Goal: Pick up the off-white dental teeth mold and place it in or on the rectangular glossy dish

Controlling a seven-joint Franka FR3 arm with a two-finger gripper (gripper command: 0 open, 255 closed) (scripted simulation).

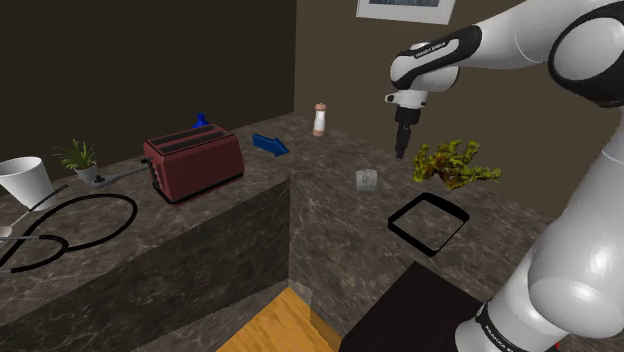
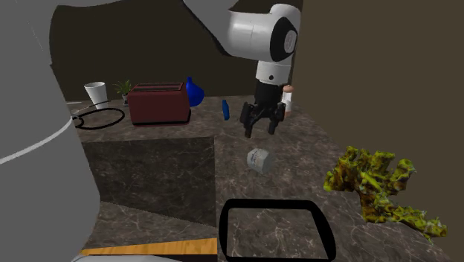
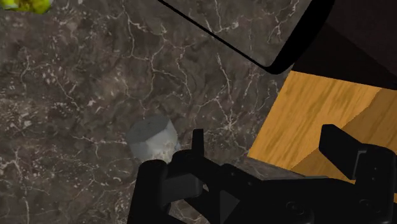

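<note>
The teeth mold (image 1: pixel 367 179) is a small pale grey-white lump lying on the dark marbled counter. The dish (image 1: pixel 428 222) is a rectangle with a black rim, and its bottom looks like the counter; it lies nearer the stand than the mold. My gripper (image 1: pixel 402 148) hangs open above the counter, a little beyond the mold and higher up. In the second exterior view the gripper (image 2: pixel 260 126) stands above and behind the mold (image 2: pixel 258 160), with the dish (image 2: pixel 230 212) in front. In the wrist view the mold (image 3: pixel 153 138) lies beside one finger (image 3: pixel 198 143), outside the gap of the gripper (image 3: pixel 273 149); the dish (image 3: pixel 216 35) is farther off.
A yellow-green leafy clump (image 1: pixel 455 163) lies close to the gripper and the dish. A red toaster (image 1: pixel 193 162), a blue object (image 1: pixel 268 143), a shaker (image 1: pixel 320 119), a white cup (image 1: pixel 25 180), a small plant (image 1: pixel 78 155) and a black cable (image 1: pixel 70 225) sit on the counter's far arm. Wooden floor (image 1: pixel 280 325) lies below the counter's edge.
</note>
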